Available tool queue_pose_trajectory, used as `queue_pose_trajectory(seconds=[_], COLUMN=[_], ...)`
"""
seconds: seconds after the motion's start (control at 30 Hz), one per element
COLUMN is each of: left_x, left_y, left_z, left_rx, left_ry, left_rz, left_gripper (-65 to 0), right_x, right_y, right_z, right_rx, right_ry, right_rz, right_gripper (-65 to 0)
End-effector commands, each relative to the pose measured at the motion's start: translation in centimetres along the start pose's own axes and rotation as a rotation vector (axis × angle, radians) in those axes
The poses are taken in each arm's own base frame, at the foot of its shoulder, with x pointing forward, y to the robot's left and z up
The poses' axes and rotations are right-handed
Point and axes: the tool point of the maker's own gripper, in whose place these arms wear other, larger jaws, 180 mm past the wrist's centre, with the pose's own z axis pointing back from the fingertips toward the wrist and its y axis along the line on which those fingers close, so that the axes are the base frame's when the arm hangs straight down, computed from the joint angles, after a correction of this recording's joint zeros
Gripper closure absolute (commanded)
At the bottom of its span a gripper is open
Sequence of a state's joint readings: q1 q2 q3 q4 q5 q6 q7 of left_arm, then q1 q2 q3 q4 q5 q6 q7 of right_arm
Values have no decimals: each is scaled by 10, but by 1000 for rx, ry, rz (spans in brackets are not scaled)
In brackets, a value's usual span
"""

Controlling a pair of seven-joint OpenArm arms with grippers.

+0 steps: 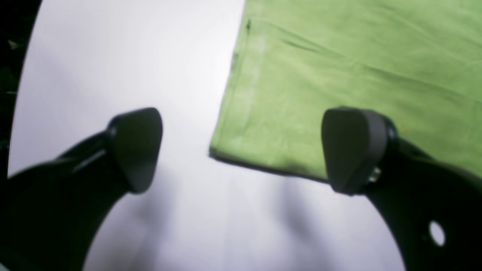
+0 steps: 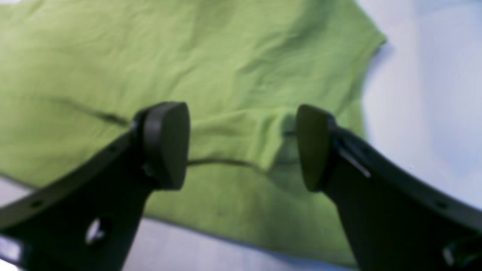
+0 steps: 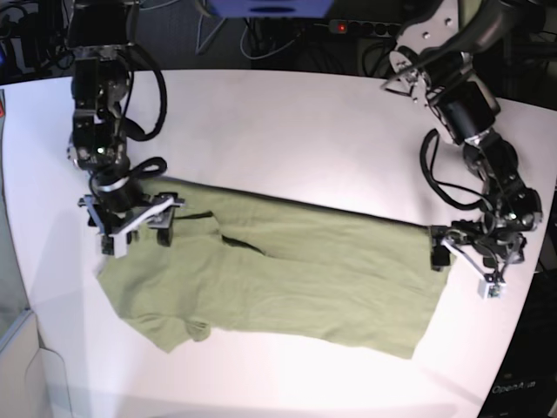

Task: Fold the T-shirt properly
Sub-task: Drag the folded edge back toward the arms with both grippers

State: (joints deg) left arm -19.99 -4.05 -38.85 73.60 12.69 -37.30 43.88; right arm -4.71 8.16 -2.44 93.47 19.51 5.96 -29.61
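The olive-green T-shirt lies spread out and lengthwise on the white table, with a sleeve at the near left and some creases. My right gripper is open just above the shirt's far-left part. In the right wrist view its jaws straddle a raised fold of the shirt without holding it. My left gripper is open at the shirt's far-right corner. In the left wrist view it hovers over the shirt's corner, with one finger over bare table and one over cloth.
Cables and dark equipment stand behind the table's far edge. The table's right edge runs close to my left gripper. Bare white table lies beyond the shirt on every side.
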Motion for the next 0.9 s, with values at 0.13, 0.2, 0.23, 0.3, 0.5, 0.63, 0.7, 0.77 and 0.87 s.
queue_pose_trajectory(seconds=[0.13,0.2,0.23,0.3,0.5,0.63,0.7,0.77,0.87], left_x=[23,22,21,21,21,22,22,23,16], left_y=[6,6,6,6,7,9,10,9,2], left_z=[4,4,4,4,3,4,4,3,-9], left_rx=[12,11,11,11,12,20,22,20,-13], left_ry=[-62,-60,-57,-57,-56,-59,-60,-59,-30], left_rz=[-5,-4,-4,-4,-4,-2,-2,-4,13], left_gripper=[-644,-600,-567,-480,-94,-8,-25,-24,-23], right_x=[3,0,-1,-1,-7,-7,-7,-8,-13], right_y=[0,-1,-2,-3,-13,-15,-18,-19,-21], right_z=[5,6,7,7,11,10,11,11,8], right_rx=[8,7,5,2,-12,-15,-19,-21,-25], right_ry=[-27,-21,-17,-17,1,3,5,8,26], right_rz=[15,15,19,18,41,40,49,51,46], right_gripper=[-434,-434,-434,-434,-419,-210,-68,0,-13])
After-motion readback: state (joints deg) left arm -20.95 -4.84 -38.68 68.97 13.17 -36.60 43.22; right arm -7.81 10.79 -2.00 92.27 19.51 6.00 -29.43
